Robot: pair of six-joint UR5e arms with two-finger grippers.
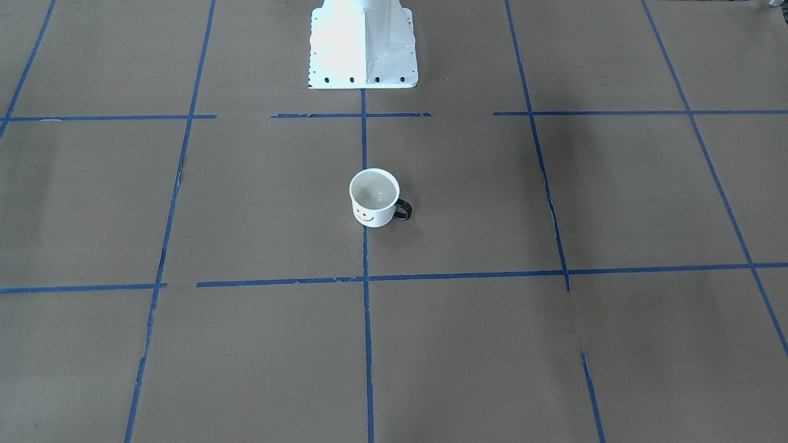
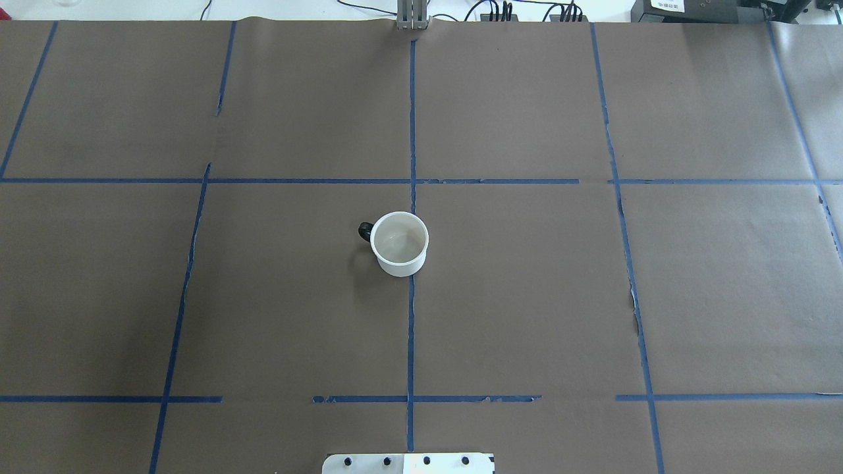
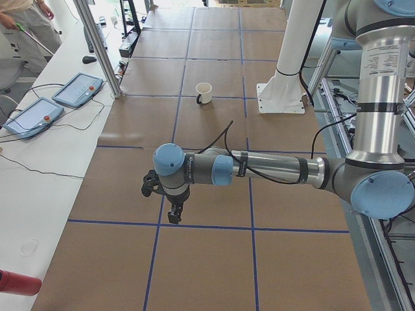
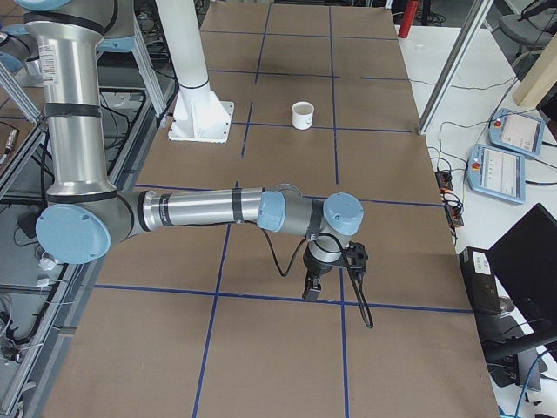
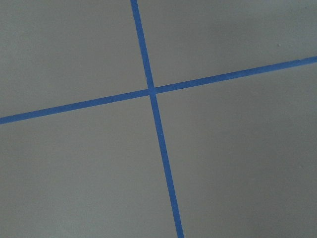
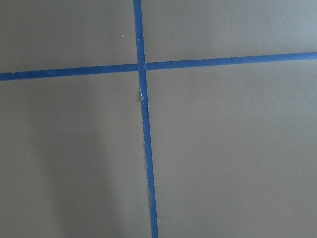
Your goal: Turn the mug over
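The white mug [image 1: 374, 198] stands upright, mouth up, near the table's middle on the brown paper. Its smiley face points away from the robot and its black handle [image 1: 403, 210] points to the robot's left. It also shows in the overhead view [image 2: 399, 243], the left side view [image 3: 203, 92] and the right side view [image 4: 302, 115]. My left gripper [image 3: 174, 214] hangs low over the table far to the mug's left. My right gripper [image 4: 312, 287] hangs low far to its right. Both show only in the side views, and they are open. The wrist views show only paper and tape.
Blue tape lines [image 2: 411, 316] grid the brown paper. The white robot base [image 1: 363, 43] stands behind the mug. Teach pendants [image 3: 78, 89] [image 4: 509, 170] and cables lie on the white bench across the table. A person [image 3: 26, 19] stands at the far end.
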